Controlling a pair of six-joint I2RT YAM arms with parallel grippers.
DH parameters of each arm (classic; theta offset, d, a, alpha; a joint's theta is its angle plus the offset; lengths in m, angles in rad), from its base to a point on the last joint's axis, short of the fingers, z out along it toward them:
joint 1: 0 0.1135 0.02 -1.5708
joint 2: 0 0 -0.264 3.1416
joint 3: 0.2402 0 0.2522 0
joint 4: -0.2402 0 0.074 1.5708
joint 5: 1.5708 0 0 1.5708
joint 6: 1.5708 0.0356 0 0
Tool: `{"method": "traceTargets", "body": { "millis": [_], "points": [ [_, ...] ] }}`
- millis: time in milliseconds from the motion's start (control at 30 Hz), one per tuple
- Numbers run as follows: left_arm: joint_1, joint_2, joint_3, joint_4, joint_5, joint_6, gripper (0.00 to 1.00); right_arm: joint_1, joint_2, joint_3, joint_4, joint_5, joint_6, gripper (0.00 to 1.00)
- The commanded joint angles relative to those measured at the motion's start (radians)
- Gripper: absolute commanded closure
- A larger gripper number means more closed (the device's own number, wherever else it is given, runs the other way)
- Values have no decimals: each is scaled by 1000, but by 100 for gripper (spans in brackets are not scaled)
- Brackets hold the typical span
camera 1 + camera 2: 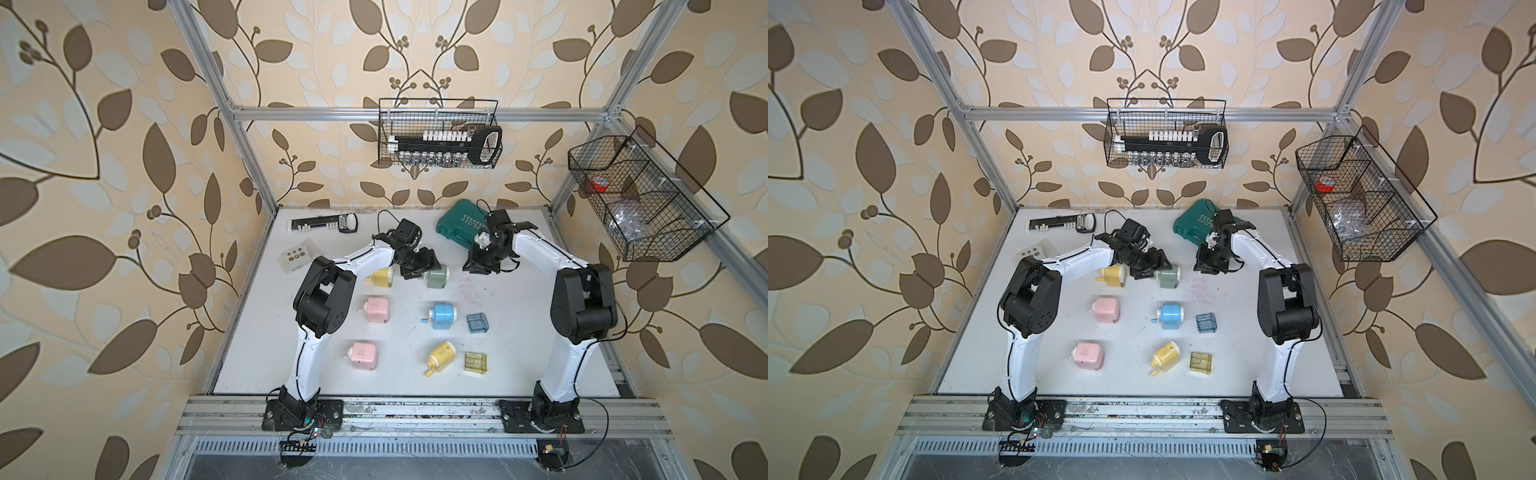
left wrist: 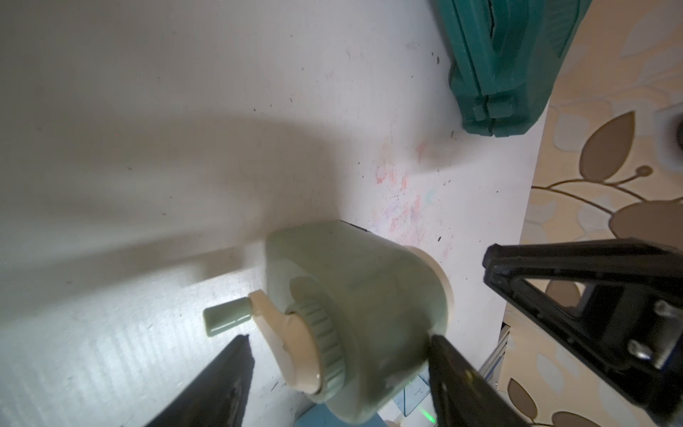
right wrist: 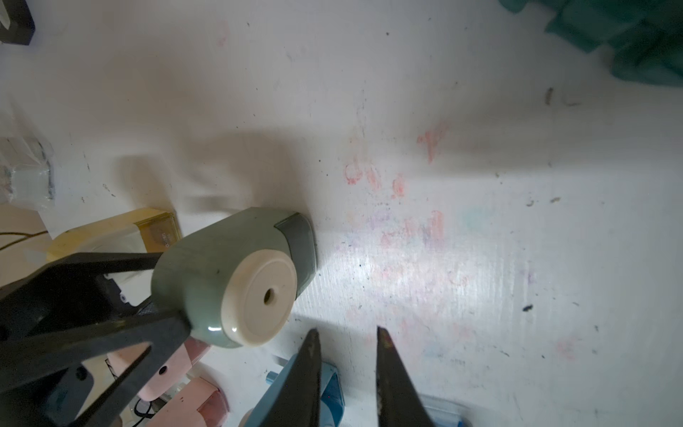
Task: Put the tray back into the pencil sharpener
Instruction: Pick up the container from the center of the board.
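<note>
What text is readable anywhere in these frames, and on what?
"PIOTT", or close to it, in white and seen upside down beside a row of chevrons, on the teal case. The letters are uncertain.
Small print on the yellow sharpener's tray: too blurred to read.
Label at the handle end of the black rail: too small to read.
Nothing else carries legible text.

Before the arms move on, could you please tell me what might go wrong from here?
The left fingers straddle the green pencil sharpener, one seemingly touching it; retreating could drag or tip it toward the neighbouring yellow pencil sharpener.
The blue tray and yellow tray lie loose; a low arm sweep might knock them.
</note>
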Motion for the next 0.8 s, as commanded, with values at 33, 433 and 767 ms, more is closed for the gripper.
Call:
{"method": "traceTargets", "body": {
  "millis": [33,433,767],
  "points": [
    [-6,-75,4,-18,0,5,24,-1,-65,-47,-26,36,-29,71],
    [-7,-143,52,-53,-15,34,22,-6,-227,-192,-26,90,-42,64],
    [-18,-328,-21,-182,-98,86,25,-9,-379,-316,-40,86,-81,64]
  ]
}}
